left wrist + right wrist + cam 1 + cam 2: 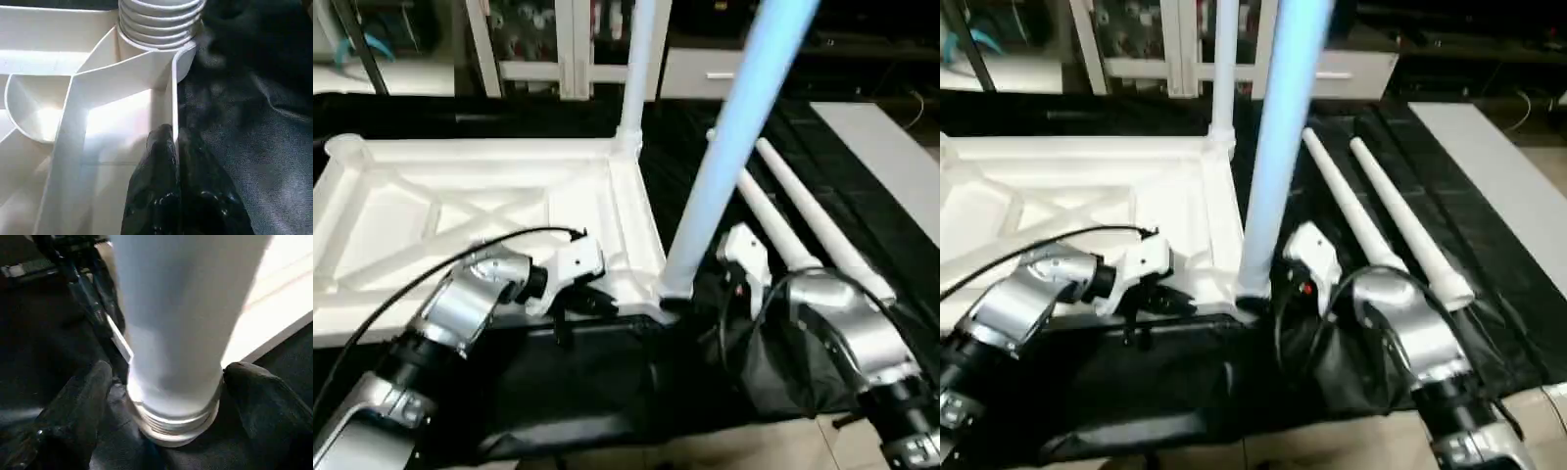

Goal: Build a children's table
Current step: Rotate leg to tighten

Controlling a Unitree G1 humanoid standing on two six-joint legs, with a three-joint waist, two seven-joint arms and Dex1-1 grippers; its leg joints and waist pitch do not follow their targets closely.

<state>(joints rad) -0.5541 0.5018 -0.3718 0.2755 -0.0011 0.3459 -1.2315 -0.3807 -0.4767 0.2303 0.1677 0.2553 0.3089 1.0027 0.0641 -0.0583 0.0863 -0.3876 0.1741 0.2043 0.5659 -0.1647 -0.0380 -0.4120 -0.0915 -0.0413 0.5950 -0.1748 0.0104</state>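
tabletop: white top [460, 211] lies upside down on the black cloth [607, 382], x-ribs facing up; every place below is given relative to it.
my left gripper: it [592, 302] sits at the near long rim of the tabletop, just left of the near right corner; my two black fingers [161, 196] are pinched together on the thin rim wall, one on the inner side and one on the outer.
far leg: one white leg [636, 69] stands upright in the far right corner socket of the tabletop.
near leg: a second leg [724, 147] stands in the near right corner socket, leaning toward the right as it rises; its ribbed foot [176, 423] meets the socket.
my right gripper: it [166, 396] is at the near right corner of the tabletop, jaws spread wide on either side of the near leg's base; my fingers [78, 406] stand off the tube with a gap on both sides, so i am not gripping it.
loose legs: two more white legs [803, 230] lie side by side on the cloth to the right of the tabletop, apart from it, running from near to far.
floor: pale tiles [764, 446] show at the near edge of the cloth.
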